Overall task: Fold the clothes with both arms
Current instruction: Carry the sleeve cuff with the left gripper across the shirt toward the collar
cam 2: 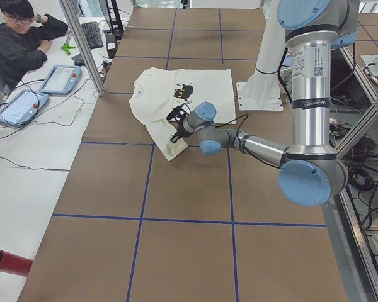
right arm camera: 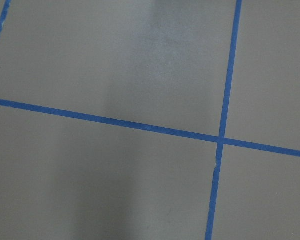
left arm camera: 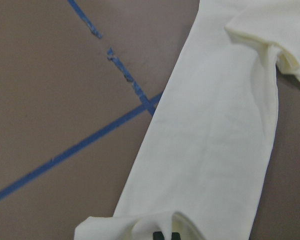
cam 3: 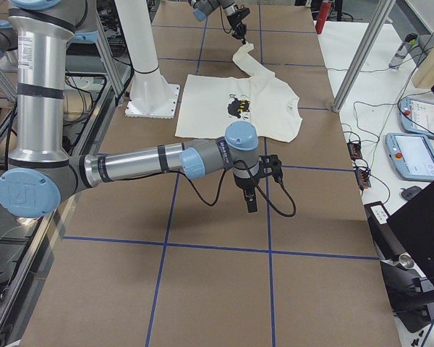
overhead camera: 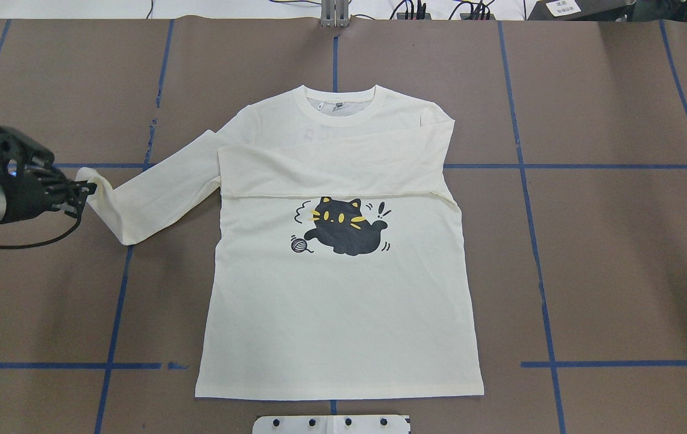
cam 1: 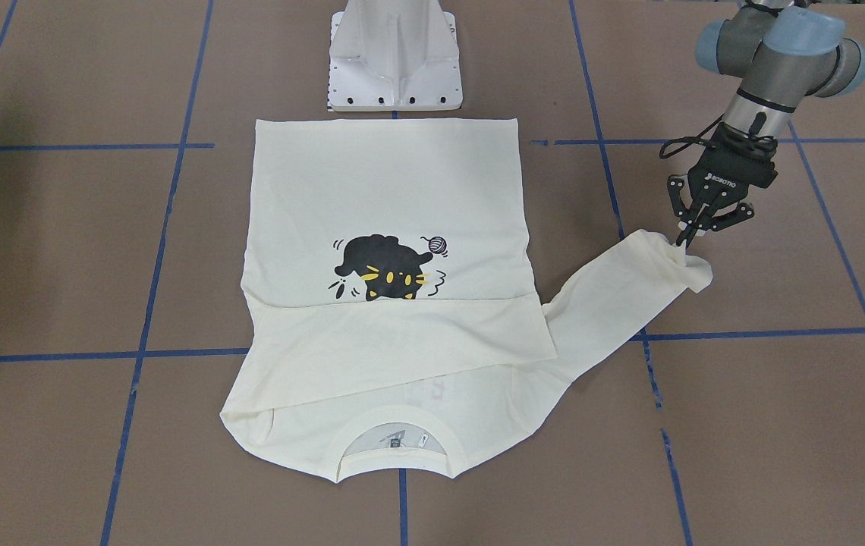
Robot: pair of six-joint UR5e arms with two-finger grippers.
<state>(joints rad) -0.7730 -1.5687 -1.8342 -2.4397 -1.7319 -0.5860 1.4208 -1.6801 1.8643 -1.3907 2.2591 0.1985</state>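
The clothes, one cream long-sleeved shirt [overhead camera: 343, 301] with a black cat print [overhead camera: 343, 228], lie flat and front-up on the brown table. One sleeve is folded across the chest [cam 1: 402, 341]. The other sleeve [overhead camera: 150, 193] stretches out toward the robot's left. My left gripper [cam 1: 684, 241] is shut on this sleeve's cuff [left arm camera: 140, 225], which is bunched and slightly raised off the table. My right gripper [cam 3: 251, 202] hangs over bare table well away from the shirt. It shows only in the exterior right view, and it is open.
The white pedestal base [cam 1: 394, 53] stands just behind the shirt's hem. Blue tape lines [right arm camera: 225, 140] grid the brown table. A person [cam 2: 19, 38] sits at a side desk with tablets [cam 2: 60, 78], beyond a metal post [cam 2: 82, 44].
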